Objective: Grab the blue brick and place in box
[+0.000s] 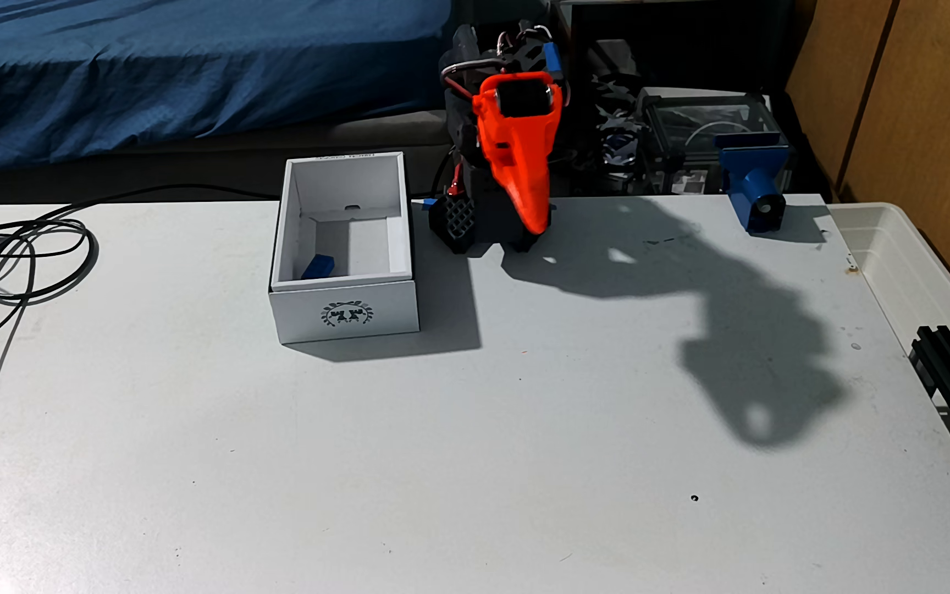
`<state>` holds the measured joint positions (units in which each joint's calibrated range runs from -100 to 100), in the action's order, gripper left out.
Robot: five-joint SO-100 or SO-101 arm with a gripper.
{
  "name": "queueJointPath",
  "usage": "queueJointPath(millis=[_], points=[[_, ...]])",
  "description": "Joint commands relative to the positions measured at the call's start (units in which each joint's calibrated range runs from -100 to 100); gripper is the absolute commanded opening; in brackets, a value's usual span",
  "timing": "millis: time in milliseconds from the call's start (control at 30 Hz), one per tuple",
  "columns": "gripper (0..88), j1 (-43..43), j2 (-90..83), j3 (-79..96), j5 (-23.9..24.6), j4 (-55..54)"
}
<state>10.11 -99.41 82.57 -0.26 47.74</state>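
Fixed view: blue brick point(318, 267) lying inside box point(343, 311), at its 7 o'clock corner; orange gripper point(535, 223) at 3 o'clock of box, pointing mostly forward, fingers pressed together, empty.

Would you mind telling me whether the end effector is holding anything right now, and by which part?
Nothing is held. The orange end effector hangs near the arm's base, while the small blue plastic brick lies inside the white cardboard box.

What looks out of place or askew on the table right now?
Nothing stands out. The blue brick lies inside the white box, slightly angled near its front left corner. The box sits squarely on the table. Loose cables coil at the left edge.
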Motion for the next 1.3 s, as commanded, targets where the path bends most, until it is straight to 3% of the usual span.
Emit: queueJointPath(millis=[0, 300, 467, 1067, 1267], points=[[1.4, -1.42, -0.59, 0.93, -0.34, -2.20], [1.4, -4.32, -0.59, 15.30, -0.29, -19.09], [1.0, -5.88, -0.59, 16.81, -0.34, -20.29], [0.9, -6.77, -0.59, 16.81, 0.08, 4.27], [0.9, -6.54, -0.59, 16.81, -0.24, 4.44]])
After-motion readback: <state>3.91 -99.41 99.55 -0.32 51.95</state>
